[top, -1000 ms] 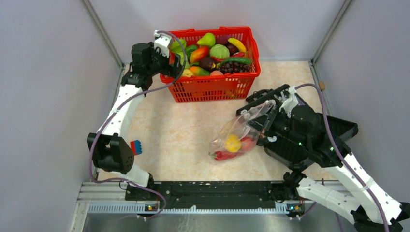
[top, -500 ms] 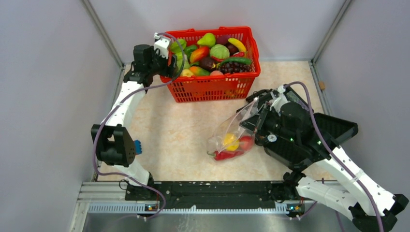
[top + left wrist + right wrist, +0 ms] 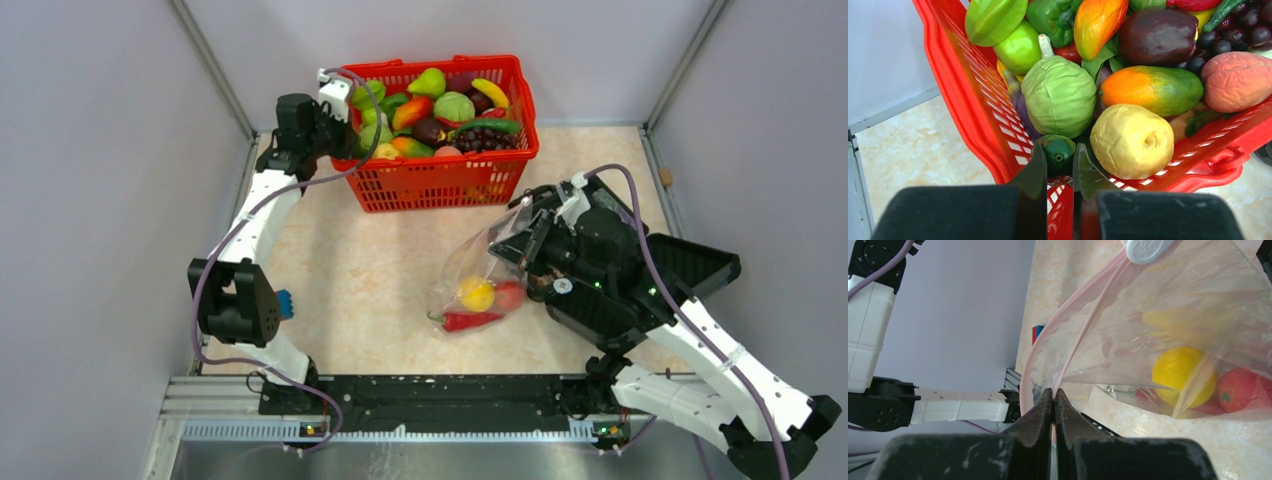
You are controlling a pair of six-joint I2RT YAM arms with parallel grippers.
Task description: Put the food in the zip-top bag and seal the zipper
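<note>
My left fingers (image 3: 1035, 175) are clamped on a small dark green vegetable (image 3: 1058, 154) just inside the left wall of the red basket (image 3: 979, 100), at the far side of the table (image 3: 380, 260). My right fingers (image 3: 1040, 421) are pressed together on the pink zipper (image 3: 1083, 335) of the zip-top bag (image 3: 490, 262), holding its mouth up on the right. The lemon (image 3: 1180, 375), tomato (image 3: 1243, 390) and chili (image 3: 465, 320) sit in its low end.

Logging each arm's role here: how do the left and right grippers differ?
The left gripper reaches into the red basket, fingers pinching a dark green piece. The right gripper is shut on the zipper of the zip-top bag, away from the basket. The left's jaws show a narrow gap, while the right's meet. Both grip something.
</note>
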